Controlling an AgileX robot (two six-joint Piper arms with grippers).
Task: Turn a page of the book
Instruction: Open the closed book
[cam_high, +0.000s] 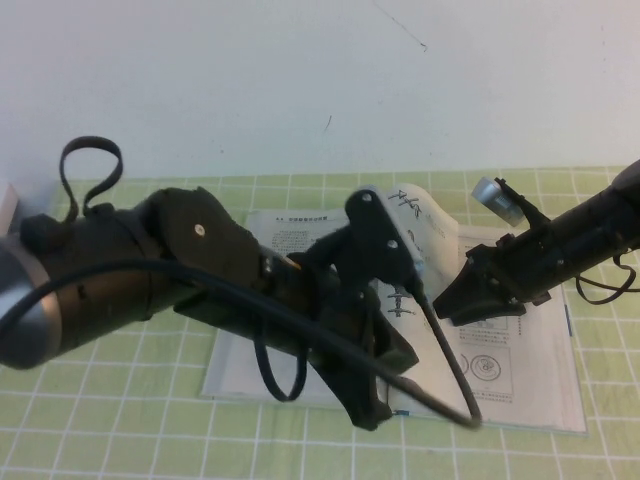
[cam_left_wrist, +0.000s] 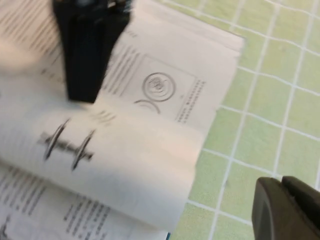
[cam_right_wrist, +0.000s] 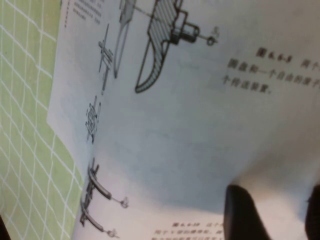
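The book (cam_high: 540, 395) lies open on the green grid mat. The page (cam_high: 425, 215), a thin white leaf with small shaft sketches, stands lifted and curled near the spine. My right gripper (cam_high: 447, 303) comes in from the right, low over the right-hand side, with its tip at the lifted page. In the right wrist view the fingers (cam_right_wrist: 245, 215) are apart, and the page (cam_right_wrist: 165, 125) fills the space in front of them. In the left wrist view the right gripper (cam_left_wrist: 80, 92) rests at the curled page (cam_left_wrist: 100, 165). My left gripper (cam_high: 372, 405) hovers shut and empty over the book's near edge.
The left arm's body and its cable (cam_high: 450, 380) cover the book's middle and left page. The green mat (cam_high: 120, 420) surrounds the book. A white wall stands behind the table. The left gripper (cam_left_wrist: 287, 205) is over the book's near edge.
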